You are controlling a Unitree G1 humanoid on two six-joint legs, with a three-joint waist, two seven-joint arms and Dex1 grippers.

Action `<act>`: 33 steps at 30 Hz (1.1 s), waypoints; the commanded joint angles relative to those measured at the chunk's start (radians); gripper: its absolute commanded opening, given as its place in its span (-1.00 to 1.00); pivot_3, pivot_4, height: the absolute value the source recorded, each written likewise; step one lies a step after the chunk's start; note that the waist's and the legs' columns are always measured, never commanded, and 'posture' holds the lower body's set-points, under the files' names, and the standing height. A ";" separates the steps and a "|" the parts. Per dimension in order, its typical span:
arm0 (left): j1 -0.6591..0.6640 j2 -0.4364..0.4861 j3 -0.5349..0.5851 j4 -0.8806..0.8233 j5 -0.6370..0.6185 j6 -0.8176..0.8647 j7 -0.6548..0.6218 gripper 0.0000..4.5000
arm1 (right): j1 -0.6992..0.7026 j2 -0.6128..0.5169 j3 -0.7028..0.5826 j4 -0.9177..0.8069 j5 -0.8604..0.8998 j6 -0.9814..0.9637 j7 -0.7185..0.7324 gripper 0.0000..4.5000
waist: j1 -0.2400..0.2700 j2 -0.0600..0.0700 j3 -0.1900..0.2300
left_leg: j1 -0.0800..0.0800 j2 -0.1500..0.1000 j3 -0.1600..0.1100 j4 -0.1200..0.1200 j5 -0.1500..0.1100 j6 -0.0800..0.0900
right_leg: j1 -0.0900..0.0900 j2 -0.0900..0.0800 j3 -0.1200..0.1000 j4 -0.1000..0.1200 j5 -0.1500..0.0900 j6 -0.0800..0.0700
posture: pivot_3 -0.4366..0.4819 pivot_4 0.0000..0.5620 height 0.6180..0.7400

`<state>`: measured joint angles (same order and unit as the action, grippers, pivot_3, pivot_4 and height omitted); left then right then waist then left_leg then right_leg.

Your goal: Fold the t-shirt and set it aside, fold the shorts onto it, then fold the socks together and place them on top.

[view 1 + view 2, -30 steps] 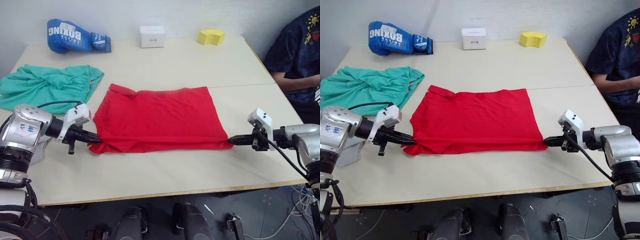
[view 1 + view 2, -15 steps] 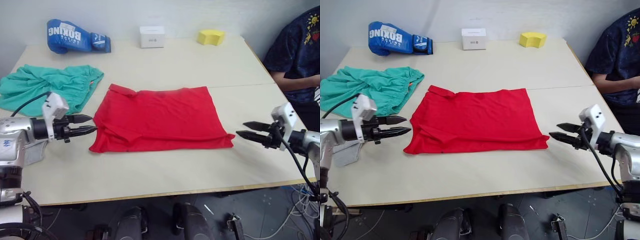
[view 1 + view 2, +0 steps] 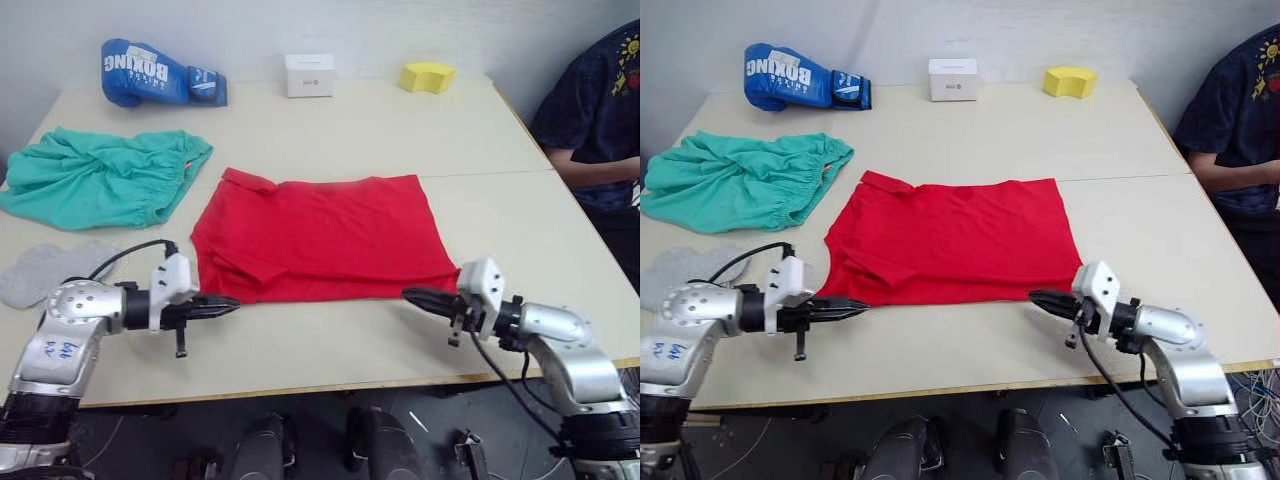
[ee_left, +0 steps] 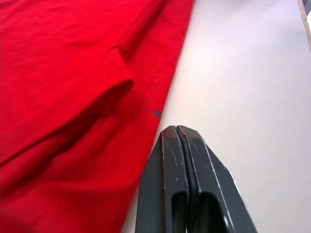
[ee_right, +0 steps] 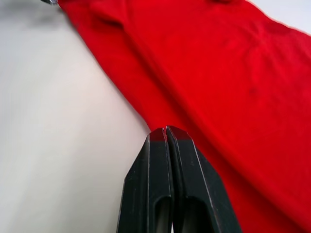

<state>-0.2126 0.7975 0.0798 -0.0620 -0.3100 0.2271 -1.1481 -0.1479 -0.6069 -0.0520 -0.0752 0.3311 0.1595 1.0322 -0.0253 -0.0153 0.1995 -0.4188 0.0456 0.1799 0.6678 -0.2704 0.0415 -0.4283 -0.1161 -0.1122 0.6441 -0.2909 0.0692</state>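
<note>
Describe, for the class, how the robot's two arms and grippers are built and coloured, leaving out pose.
Both arms are silver-grey metal tubes with black joint rings. The left arm bears a white label with blue handwriting. Each wrist carries a small white camera block and a looping black cable. The left gripper and right gripper each have two black tapered fingers.

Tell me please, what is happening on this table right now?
A humanoid robot is folding laundry. The red t-shirt lies partly folded in the middle of the table. The left claw and the right claw are both shut and empty, low at the shirt's near edge. The teal-green shorts and the grey socks wait unfolded on the robot's left. A person sits at the right side.
</note>
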 commanded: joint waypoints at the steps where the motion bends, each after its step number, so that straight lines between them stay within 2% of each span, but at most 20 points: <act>1: -0.069 -0.053 -0.018 0.042 0.023 -0.040 0.064 -1.00 | -0.006 0.015 -0.007 0.055 -0.027 -0.046 -0.041 -0.98 | 0.002 0.000 0.000 | 0.000 0.000 -0.001 0.000 0.000 0.000 | 0.000 0.000 0.000 0.000 0.000 0.000 | -0.05 -0.47 1.00; 5: -0.098 -0.088 -0.031 0.039 0.001 -0.008 0.071 -1.00 | -0.023 0.021 -0.009 0.080 -0.026 -0.059 -0.051 -0.98 | -0.004 0.000 0.000 | 0.000 0.000 -0.001 0.000 0.000 0.000 | 0.000 0.001 0.000 0.000 0.000 0.000 | -0.05 -0.47 1.00; 10: -0.121 -0.093 -0.061 0.145 0.064 -0.093 0.077 -1.00 | -0.085 -0.005 -0.006 0.166 -0.085 -0.079 -0.084 -0.98 | -0.005 0.000 0.000 | 0.002 0.002 0.000 0.000 0.001 -0.001 | 0.000 0.002 0.000 0.001 0.000 -0.001 | -0.05 -0.47 1.00; 15: -0.162 -0.105 -0.077 0.157 0.034 -0.061 0.044 -1.00 | -0.130 -0.005 -0.018 0.229 -0.102 -0.091 -0.113 -0.98 | 0.000 0.000 0.000 | 0.002 0.001 0.000 0.000 0.001 0.000 | 0.001 0.002 0.000 0.001 0.000 -0.001 | -0.05 -0.47 1.00; 20: -0.236 -0.176 -0.097 0.270 0.096 -0.145 0.120 -1.00 | -0.167 -0.013 -0.045 0.311 -0.110 -0.119 -0.150 -0.98 | -0.001 -0.001 0.000 | 0.002 0.000 0.000 0.000 0.001 0.000 | 0.002 0.002 0.000 0.001 0.000 -0.001 | -0.05 -0.47 1.00; 23: -0.271 -0.233 -0.071 0.332 0.109 -0.167 0.217 -1.00 | -0.179 -0.020 -0.067 0.391 -0.127 -0.180 -0.179 -0.98 | -0.001 -0.001 -0.001 | 0.002 0.001 0.000 0.000 0.001 0.000 | 0.002 0.002 0.000 0.001 0.000 -0.001 | -0.05 -0.47 1.00; 28: -0.274 -0.237 -0.042 0.439 0.186 -0.219 0.383 -1.00 | -0.190 -0.040 -0.128 0.541 -0.140 -0.359 -0.208 -0.98 | -0.003 -0.001 -0.001 | 0.004 0.001 0.001 0.000 0.001 0.000 | 0.002 0.002 0.000 0.001 0.000 -0.001 | -0.05 -0.47 1.00; 30: -0.271 -0.243 0.011 0.445 0.164 -0.228 0.443 -1.00 | -0.194 -0.055 -0.157 0.597 -0.139 -0.428 -0.227 -0.98 | -0.003 -0.001 -0.001 | 0.004 0.001 0.001 0.000 0.001 0.000 | 0.003 0.002 0.000 0.001 0.000 -0.001 | -0.05 -0.47 1.00; 33: -0.286 -0.247 0.135 0.401 0.033 -0.156 0.466 -1.00 | -0.205 -0.065 -0.192 0.619 -0.104 -0.475 -0.210 -0.98 | -0.005 -0.001 -0.001 | 0.004 0.002 0.001 0.000 0.001 0.000 | 0.003 0.001 0.001 0.001 0.000 -0.001 | -0.05 -0.47 1.00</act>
<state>-0.4781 0.5452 0.1453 0.3908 -0.2086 0.0519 -0.6992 -0.3373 -0.6556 -0.2084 0.5565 0.1963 -0.2718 0.8172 -0.0304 -0.0163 0.1988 -0.4142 0.0476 0.1812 0.6674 -0.2690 0.0413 -0.4256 -0.1148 -0.1109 0.6451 -0.2913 0.0685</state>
